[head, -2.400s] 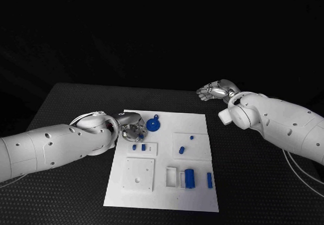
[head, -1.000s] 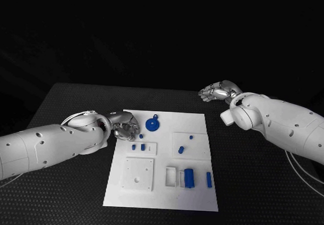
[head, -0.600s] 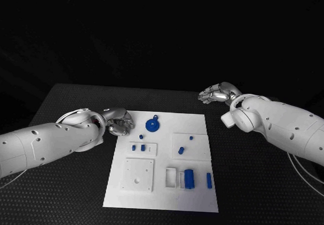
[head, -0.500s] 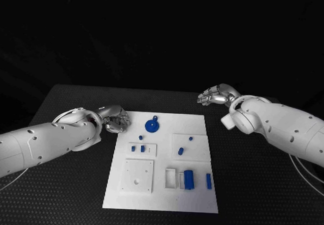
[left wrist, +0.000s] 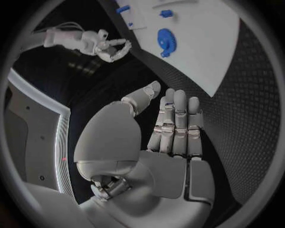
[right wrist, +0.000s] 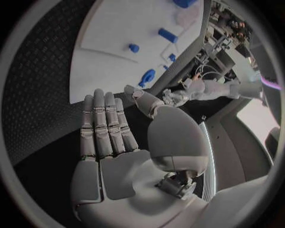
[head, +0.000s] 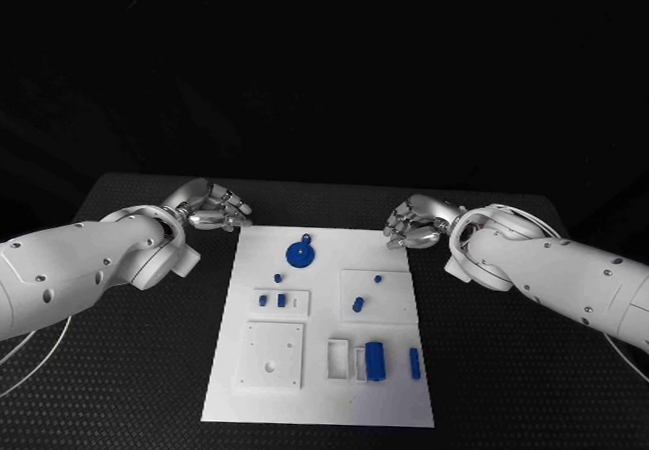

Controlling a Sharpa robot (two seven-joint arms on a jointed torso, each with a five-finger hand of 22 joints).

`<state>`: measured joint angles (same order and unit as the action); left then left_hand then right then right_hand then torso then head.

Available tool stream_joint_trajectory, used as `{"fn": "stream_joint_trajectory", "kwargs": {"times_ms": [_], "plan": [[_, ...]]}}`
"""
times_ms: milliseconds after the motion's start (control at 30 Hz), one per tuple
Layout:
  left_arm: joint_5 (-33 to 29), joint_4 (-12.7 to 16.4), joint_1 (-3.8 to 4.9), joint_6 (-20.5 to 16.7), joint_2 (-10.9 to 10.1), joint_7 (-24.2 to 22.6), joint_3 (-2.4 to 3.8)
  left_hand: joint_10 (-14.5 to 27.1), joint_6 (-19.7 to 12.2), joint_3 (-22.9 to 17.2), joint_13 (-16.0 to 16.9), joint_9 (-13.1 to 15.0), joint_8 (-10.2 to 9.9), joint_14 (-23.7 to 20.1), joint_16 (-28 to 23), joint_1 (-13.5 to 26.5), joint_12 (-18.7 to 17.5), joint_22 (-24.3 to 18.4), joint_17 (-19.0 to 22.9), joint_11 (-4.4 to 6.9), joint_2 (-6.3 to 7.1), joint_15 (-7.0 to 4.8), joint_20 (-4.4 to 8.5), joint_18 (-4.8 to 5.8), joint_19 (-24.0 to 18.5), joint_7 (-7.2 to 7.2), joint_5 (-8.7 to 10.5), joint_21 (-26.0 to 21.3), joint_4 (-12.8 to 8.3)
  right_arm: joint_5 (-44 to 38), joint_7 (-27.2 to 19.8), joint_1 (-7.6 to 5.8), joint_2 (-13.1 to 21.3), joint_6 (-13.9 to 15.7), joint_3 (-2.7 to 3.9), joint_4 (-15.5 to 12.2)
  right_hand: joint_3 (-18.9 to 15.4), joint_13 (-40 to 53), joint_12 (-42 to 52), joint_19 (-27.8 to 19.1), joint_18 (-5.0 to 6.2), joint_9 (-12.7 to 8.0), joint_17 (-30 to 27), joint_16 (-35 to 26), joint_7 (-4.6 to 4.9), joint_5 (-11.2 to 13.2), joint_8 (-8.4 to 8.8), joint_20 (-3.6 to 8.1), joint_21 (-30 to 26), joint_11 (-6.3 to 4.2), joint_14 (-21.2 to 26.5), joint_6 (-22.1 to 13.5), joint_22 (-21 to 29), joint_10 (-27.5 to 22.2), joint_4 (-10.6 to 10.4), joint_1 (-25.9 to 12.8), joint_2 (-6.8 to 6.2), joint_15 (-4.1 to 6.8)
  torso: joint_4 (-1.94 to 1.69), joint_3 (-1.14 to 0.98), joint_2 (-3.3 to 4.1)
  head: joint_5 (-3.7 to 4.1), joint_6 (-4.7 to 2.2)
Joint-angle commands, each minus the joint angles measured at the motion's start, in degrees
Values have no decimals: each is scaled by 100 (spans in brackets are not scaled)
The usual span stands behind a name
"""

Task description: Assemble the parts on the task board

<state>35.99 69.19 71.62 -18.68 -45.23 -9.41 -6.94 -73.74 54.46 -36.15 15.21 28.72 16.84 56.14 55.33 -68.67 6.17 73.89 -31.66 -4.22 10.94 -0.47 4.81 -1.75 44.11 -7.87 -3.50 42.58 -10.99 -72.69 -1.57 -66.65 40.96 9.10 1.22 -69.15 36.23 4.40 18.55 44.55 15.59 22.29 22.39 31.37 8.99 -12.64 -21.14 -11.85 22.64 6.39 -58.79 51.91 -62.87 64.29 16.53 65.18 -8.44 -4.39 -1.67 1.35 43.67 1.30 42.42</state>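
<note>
left hand (head: 210, 204) withdrawn, right hand (head: 412, 223) nearer

Small blue parts (head: 278, 277) on the task board (head: 245, 402) are clear enough for us to tell shapes.

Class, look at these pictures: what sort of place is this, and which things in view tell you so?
Probably a robotics lab test bench. A white task board with small blue parts, among them a blue gear, lies on a black table, and two robot hands, left hand and right hand, are beside it, holding nothing.
</note>
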Motion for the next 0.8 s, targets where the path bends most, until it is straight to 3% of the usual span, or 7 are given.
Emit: {"fn": "stream_joint_trajectory", "kwargs": {"times_ms": [33, 400, 633, 800], "plan": [[-1999, 168, 44, 41, -62, -669, 5, 60, 21, 16, 5, 13, 42, 25, -60, 81, 28, -16, 22, -30, -23, 3, 122, 43, 4, 7, 28, -47, 48, -1589, 113, 38, 79, 96, -105, -208, 54, 9, -62, 124, -59, 10, 31, 28, -29, 52, -35, 51, 45, -48, -108, 83, 4, 142, 10, 50, -29, 44, -18, 9, -4, 7, 9], [-2572, 490, 52, 97, -174, -869, 4, 211, -7, 99, -16, 37, 64, 29, -169, 175, 4, -31, 62, -88, -54, 30, 102, 50, 5, -3, 23, -137, 57, -2605, 367, 226, 226, 324, -299, -770, 142, -13, -314, 265, -59, -8, 102, 9, -34, 266, 5, 94, 79, -39, -241, 107, 26, 255, -26, 30, -312, 90, 2, 12, 1, -19, 27], [-2615, 504, 52, 115, -197, -902, 4, 223, -16, 129, -16, 41, 67, 32, -186, 207, 10, -30, 66, -92, -58, 34, 98, 50, 8, -6, 22, -152, 62, -2772, 441, 289, 245, 348, -345, -972, 342, 24, -420, 306, -59, -14, 170, -15, -45, 425, 17, 102, 83, -54, -274, 148, 40, 353, -116, 78, -461, 103, 4, 2, 10, -44, 41], [-2624, 490, 52, 133, -201, -900, 3, 231, -21, 140, -17, 43, 67, 30, -195, 215, 10, -29, 68, -94, -58, 36, 97, 49, 7, -7, 21, -159, 59, -2807, 450, 314, 238, 357, -373, -1074, 394, 36, -447, 310, -59, -14, 192, -19, -49, 415, 18, 104, 85, -59, -284, 161, 40, 378, -136, 89, -489, 107, 0, 1, 8, -57, 61]]}}
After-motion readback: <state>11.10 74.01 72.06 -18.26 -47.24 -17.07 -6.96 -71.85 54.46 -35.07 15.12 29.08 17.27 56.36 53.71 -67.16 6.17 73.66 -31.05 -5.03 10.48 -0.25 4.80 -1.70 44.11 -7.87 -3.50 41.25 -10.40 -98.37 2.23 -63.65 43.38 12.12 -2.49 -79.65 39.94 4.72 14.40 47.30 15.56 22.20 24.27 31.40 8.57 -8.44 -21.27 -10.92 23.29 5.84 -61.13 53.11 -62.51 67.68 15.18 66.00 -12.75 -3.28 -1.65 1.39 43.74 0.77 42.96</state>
